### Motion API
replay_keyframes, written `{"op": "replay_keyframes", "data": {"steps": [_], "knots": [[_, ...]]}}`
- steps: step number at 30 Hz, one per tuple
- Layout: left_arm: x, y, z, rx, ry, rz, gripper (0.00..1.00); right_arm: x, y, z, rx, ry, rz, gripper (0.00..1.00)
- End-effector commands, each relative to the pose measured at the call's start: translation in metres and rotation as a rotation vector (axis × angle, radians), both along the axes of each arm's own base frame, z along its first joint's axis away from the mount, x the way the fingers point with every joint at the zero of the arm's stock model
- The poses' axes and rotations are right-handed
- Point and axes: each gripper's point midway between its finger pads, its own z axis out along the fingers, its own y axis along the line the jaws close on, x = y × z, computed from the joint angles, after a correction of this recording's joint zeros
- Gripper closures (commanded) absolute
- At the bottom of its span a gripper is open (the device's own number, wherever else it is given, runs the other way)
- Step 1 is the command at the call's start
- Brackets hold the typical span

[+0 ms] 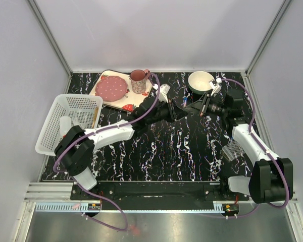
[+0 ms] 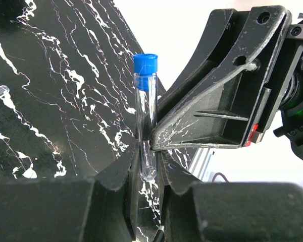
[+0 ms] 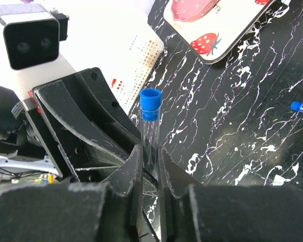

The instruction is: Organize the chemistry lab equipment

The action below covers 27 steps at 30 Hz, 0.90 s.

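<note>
The basket point(image 1: 55, 132) sits far left, tray point(image 1: 125, 106) and bowl point(image 1: 196, 83) behind, tube rack point(image 1: 232, 149) right, test tube point(image 2: 145, 111) centre-back.

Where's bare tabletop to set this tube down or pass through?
Free: the wide front-middle of the black marbled table, between the left arm and the clear perforated rack. Crowded: the back, with the strawberry-print tray, white bowl, and right arm meeting the left at the blue-capped clear test tube; the white mesh basket fills the left edge.
</note>
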Motion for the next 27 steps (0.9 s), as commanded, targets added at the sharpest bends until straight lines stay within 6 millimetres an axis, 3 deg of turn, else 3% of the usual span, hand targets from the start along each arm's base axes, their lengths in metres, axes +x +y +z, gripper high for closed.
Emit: {"op": "replay_keyframes", "data": {"steps": [1, 4, 5, 9, 11, 12, 14, 17, 22, 27], "knots": [[0.005, 0.017, 0.027, -0.034, -0.097, -0.023, 0.92, -0.009, 0.002, 0.016, -0.043, -0.123, 0.064, 0.84], [0.001, 0.036, 0.03, -0.036, -0.135, -0.055, 0.93, -0.02, 0.003, 0.021, -0.093, -0.195, 0.147, 0.58], [-0.002, 0.042, 0.029, -0.028, -0.154, -0.088, 0.93, -0.023, 0.003, 0.021, -0.121, -0.256, 0.195, 0.41], [-0.034, 0.058, 0.022, 0.035, -0.221, -0.233, 0.93, -0.058, 0.001, 0.031, -0.195, -0.278, 0.375, 0.01], [-0.055, 0.069, 0.013, 0.093, -0.252, -0.311, 0.93, -0.057, -0.003, 0.043, -0.273, -0.382, 0.42, 0.0], [-0.061, 0.072, 0.012, 0.104, -0.262, -0.331, 0.92, -0.07, -0.006, 0.036, -0.284, -0.296, 0.44, 0.0], [-0.077, 0.082, 0.006, 0.131, -0.285, -0.378, 0.93, -0.07, -0.007, 0.041, -0.297, -0.299, 0.47, 0.0], [-0.092, 0.09, 0.005, 0.126, -0.297, -0.413, 0.93, -0.085, 0.001, 0.042, -0.237, -0.218, 0.546, 0.0], [-0.106, 0.091, 0.016, 0.08, -0.326, -0.424, 0.93, -0.109, 0.025, 0.039, -0.205, -0.153, 0.661, 0.0], [-0.116, 0.084, 0.02, 0.063, -0.334, -0.435, 0.93, -0.113, 0.034, 0.044, -0.174, -0.109, 0.697, 0.0]]}}
